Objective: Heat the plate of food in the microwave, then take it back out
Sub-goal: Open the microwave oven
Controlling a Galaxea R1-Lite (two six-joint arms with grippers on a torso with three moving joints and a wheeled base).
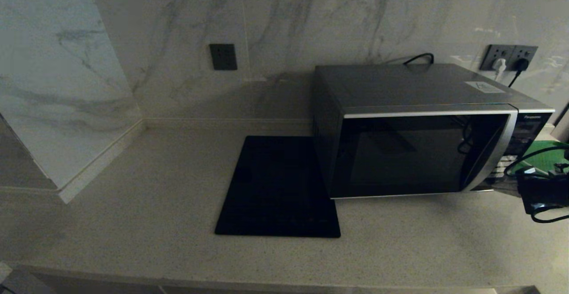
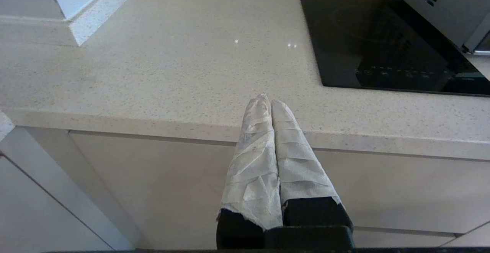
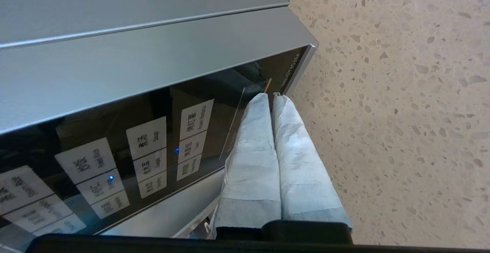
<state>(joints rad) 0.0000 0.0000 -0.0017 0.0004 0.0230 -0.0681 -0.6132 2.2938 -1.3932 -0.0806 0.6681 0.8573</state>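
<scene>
Microwave shut, our right gripper at its buttons

We see the microwave [image 1: 418, 129] on the counter [image 1: 155, 205], door closed, plate hidden; our right gripper [image 3: 272, 97], fingers pressed together, sits at its right-hand button panel [image 3: 115, 157], while our left gripper [image 2: 268, 100], also pressed together, hangs parked off the counter's near edge.

We see a flat black cooktop [image 1: 278, 189] on the speckled countertop [image 1: 133, 205], with a dark wall plate [image 1: 223, 57] beyond it (green tray [image 1: 544, 151] far right).

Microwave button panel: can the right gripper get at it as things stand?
Probably yes: the right gripper, shut, has its tips right at the microwave's button panel, with nothing between them.
</scene>
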